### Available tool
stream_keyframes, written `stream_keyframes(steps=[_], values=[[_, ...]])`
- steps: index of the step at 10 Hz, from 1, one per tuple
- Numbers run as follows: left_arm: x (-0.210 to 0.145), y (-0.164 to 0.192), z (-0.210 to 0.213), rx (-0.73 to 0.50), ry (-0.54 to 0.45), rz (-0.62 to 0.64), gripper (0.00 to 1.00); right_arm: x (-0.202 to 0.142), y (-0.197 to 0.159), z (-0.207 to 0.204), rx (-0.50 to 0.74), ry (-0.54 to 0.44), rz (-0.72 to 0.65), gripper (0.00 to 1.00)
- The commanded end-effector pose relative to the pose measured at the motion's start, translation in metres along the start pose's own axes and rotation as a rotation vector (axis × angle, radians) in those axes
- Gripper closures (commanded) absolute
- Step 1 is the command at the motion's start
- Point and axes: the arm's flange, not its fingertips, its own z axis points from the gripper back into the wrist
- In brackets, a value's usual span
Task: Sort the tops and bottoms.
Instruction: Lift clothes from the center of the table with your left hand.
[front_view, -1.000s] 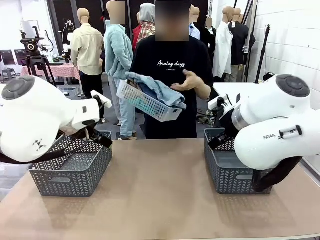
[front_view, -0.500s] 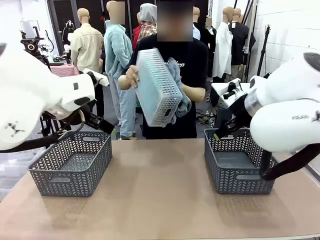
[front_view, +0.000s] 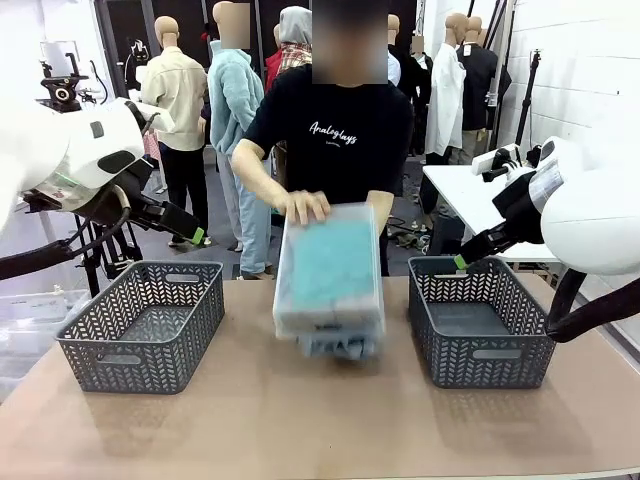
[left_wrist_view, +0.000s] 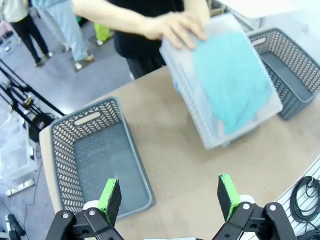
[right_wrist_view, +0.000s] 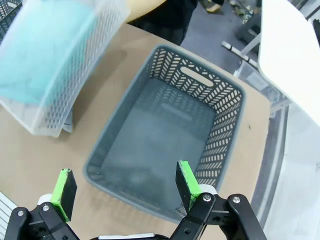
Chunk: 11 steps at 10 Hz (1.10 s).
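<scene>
A person holds a white lattice basket (front_view: 330, 270) upside down on the middle of the table, one hand (front_view: 303, 207) on its far edge. A teal-green top (front_view: 332, 262) shows through the basket's base, also in the left wrist view (left_wrist_view: 232, 80) and blurred in the right wrist view (right_wrist_view: 40, 50). Blue cloth of the bottoms (front_view: 336, 348) peeks out under its near rim. My left gripper (front_view: 195, 236) hangs open above the left grey basket, its jaws empty (left_wrist_view: 168, 196). My right gripper (front_view: 462, 263) is open above the right grey basket, nothing between its pads (right_wrist_view: 125, 187).
An empty grey lattice basket (front_view: 140, 325) stands at the table's left (left_wrist_view: 95, 160), another (front_view: 475, 325) at the right (right_wrist_view: 165, 135). Bare tabletop lies in front of all three baskets. A white side table (right_wrist_view: 290, 55) stands beyond the right edge.
The person has swung the white basket from chest height down onto the table, upside down. Both arms have lifted and pulled outward, grippers still open.
</scene>
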Motion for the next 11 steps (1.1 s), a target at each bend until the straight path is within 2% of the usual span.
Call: stream_keyframes(steps=[1,11], values=[[-0.0016,-0.0049,-0.0070,-0.023,0.017,-0.022,0.00,0.0003,0.0035,-0.0044,0.004,0.005,0.010,0.00],[-0.0016,-0.0049,-0.0070,-0.023,0.017,-0.022,0.00,0.0003,0.0035,-0.0044,0.004,0.005,0.010,0.00]])
